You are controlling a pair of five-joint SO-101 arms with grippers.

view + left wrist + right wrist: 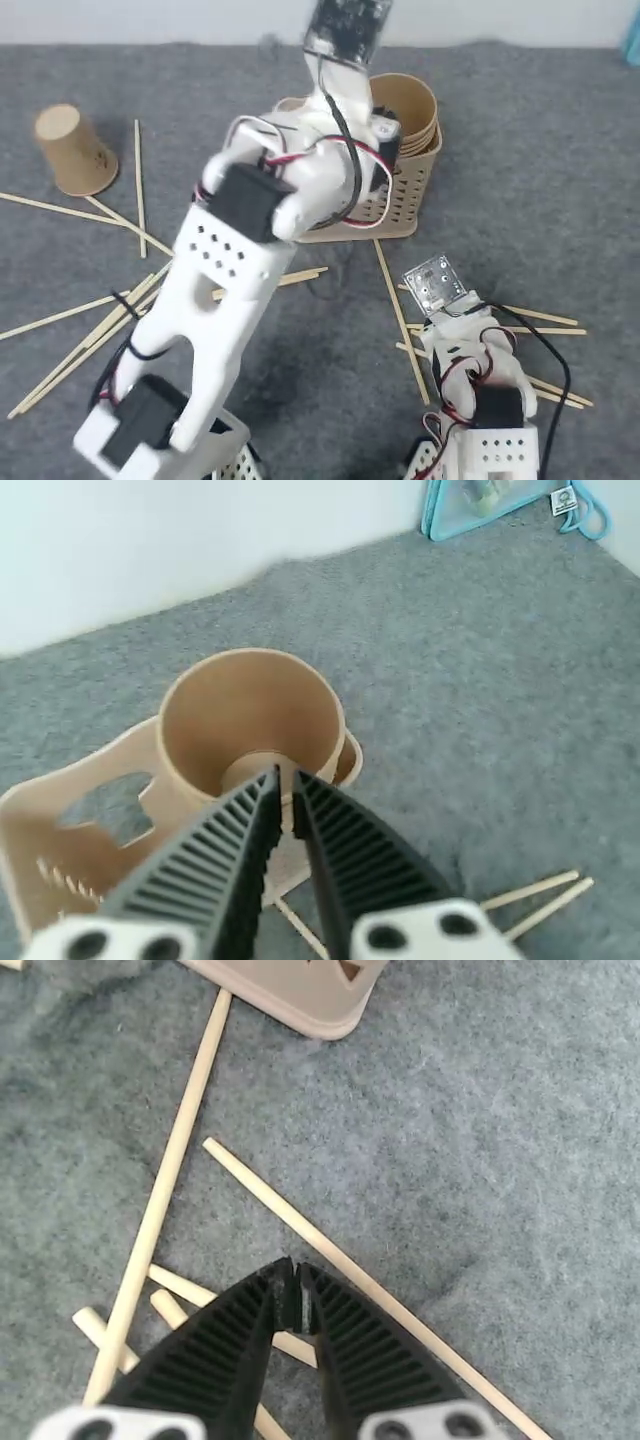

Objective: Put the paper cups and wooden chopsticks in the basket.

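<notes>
Several paper cups (408, 108), seemingly a nested stack, stand upright in one end of the tan basket (405, 205). The left gripper (283, 780) hangs just above the top cup's mouth, jaws drawn to a narrow slit with nothing between them. Another paper cup (75, 150) sits upside down on the grey carpet (540, 150), well apart from the basket. The right gripper (297, 1282) hovers low over scattered wooden chopsticks (250, 1185) near the basket's corner, jaws almost touching, gripping none.

Tan paper cups (75, 150), beige basket (405, 205), pale wooden chopsticks (400, 320), grey carpet (540, 150)
</notes>
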